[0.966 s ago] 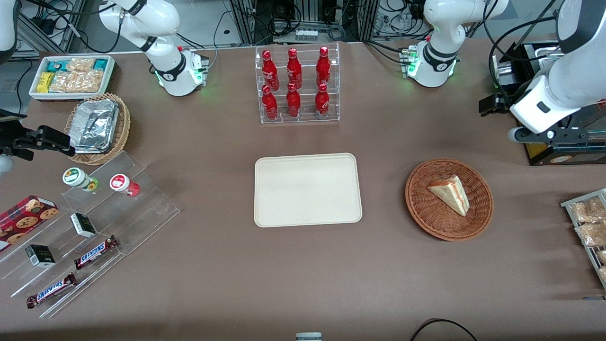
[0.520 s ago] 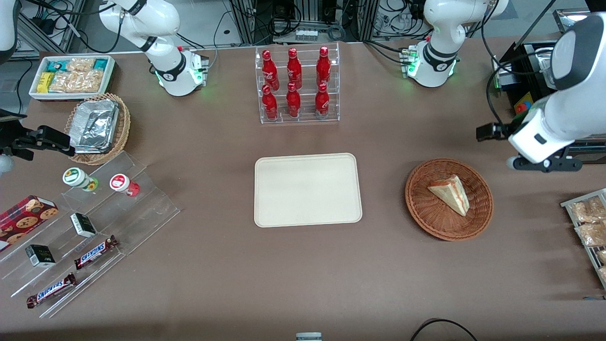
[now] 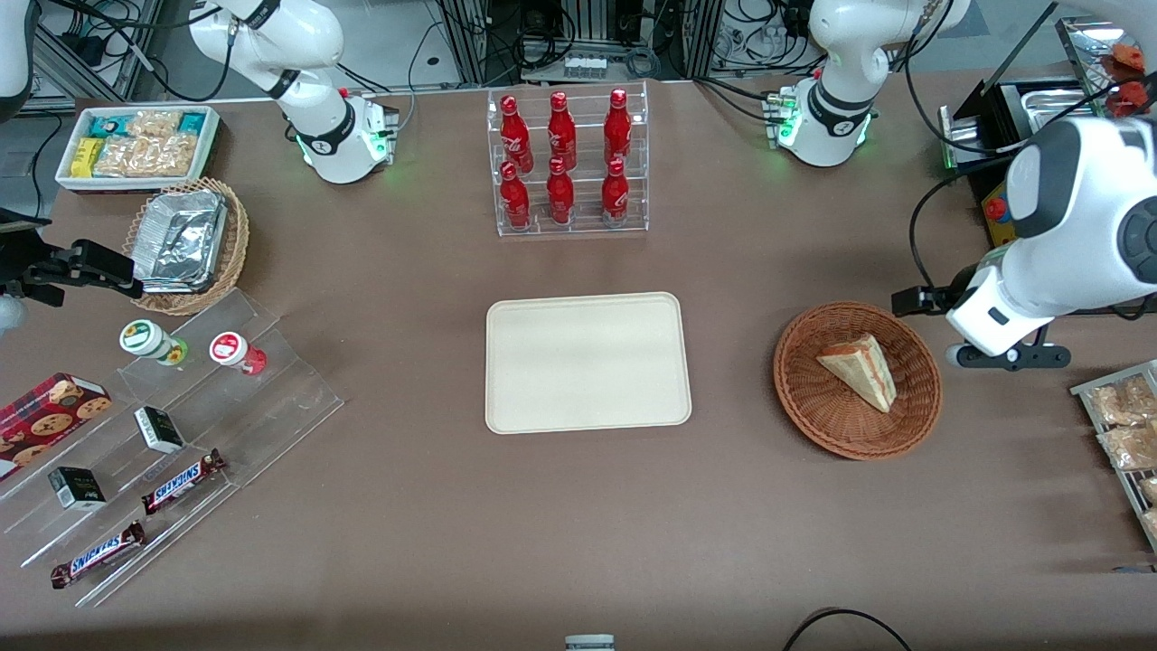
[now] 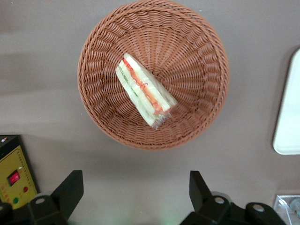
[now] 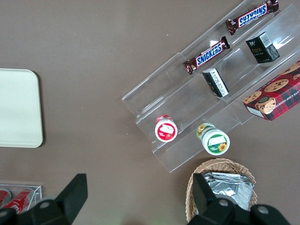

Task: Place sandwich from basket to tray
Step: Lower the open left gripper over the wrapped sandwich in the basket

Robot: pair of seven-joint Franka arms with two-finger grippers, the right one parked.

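The sandwich, a clear-wrapped wedge with red and green filling, lies in the round reddish-brown basket. The cream tray sits bare at mid-table, beside the basket toward the parked arm's end. My left gripper hovers above the table just outside the basket's rim, toward the working arm's end. Its fingers are spread wide open with only tabletop between them.
A clear rack of red bottles stands farther from the front camera than the tray. A yellow control box sits near the gripper. A wire rack of snack bags lies at the working arm's end. Stepped shelves with snacks are at the parked arm's end.
My left arm has swung nearer to the front camera and toward the basket, ending beside its rim. Sandwich, basket and tray have not moved.
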